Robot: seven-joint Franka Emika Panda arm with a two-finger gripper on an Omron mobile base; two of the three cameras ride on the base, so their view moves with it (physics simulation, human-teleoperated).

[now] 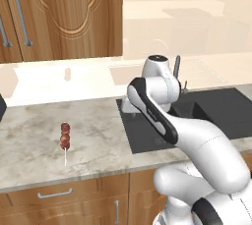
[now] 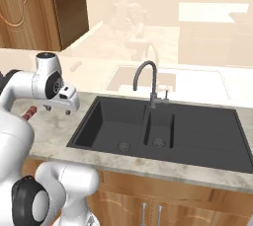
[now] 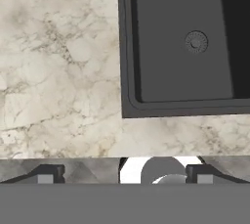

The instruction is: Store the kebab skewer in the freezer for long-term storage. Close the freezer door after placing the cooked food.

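We count one kebab skewer (image 1: pixel 65 139) on the marble counter (image 1: pixel 29 140), left of the black sink (image 2: pixel 163 126) with two bowls. It is a thin pale stick with maybe four reddish-brown meat chunks. The gripper (image 3: pixel 124 174) hangs spread wide, empty, above the counter.

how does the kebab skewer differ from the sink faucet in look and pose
The kebab skewer lies flat on the marble counter; the faucet stands upright behind the black sink. The skewer is a straight pale stick with reddish-brown meat chunks; the faucet is dark grey metal, curved at the top. Both are slender.
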